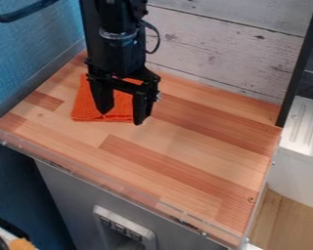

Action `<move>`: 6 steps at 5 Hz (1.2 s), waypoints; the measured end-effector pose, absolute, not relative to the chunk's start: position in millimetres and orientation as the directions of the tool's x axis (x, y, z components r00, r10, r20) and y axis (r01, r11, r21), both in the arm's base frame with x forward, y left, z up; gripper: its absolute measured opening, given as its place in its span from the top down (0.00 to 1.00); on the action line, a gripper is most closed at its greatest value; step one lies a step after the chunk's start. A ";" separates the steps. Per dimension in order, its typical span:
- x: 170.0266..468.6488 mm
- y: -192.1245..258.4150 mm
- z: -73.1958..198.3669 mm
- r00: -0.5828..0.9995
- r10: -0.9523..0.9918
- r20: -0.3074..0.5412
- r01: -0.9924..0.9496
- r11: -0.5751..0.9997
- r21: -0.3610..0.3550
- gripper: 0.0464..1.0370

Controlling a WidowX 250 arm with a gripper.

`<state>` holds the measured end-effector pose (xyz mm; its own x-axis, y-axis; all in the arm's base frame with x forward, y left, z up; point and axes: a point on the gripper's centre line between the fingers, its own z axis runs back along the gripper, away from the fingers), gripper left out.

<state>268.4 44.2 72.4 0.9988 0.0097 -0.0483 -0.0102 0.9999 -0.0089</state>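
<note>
The black gripper (pixel 122 115) hangs over the back left part of the wooden counter (pixel 185 141), its two fingers spread apart. Under and between them an orange-red cloth (pixel 87 108) lies flat, a small fold or crease near its front edge. The left finger is over the cloth's middle, the right one at its right edge. Whether the fingertips touch the cloth, I cannot tell. The arm and gripper cover part of the cloth's back.
A blue wall (pixel 28 58) borders the counter on the left, and a whitewashed plank wall (pixel 218 53) stands behind. A clear raised edge runs along the front. A black post (pixel 296 73) rises at the back right corner.
</note>
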 end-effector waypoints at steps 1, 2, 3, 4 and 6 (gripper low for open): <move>282.2 50.1 64.9 0.995 0.081 -0.059 -0.082 0.996 -0.015 0.04; 308.3 72.4 64.4 0.977 0.209 -0.046 -0.210 0.978 -0.012 0.04; 335.9 98.9 61.4 0.936 0.352 -0.028 -0.352 0.936 -0.009 0.04; 361.9 126.0 57.1 0.878 0.478 -0.009 -0.478 0.878 -0.009 0.04; 388.8 167.7 54.0 0.758 0.651 0.026 -0.652 0.758 0.002 0.04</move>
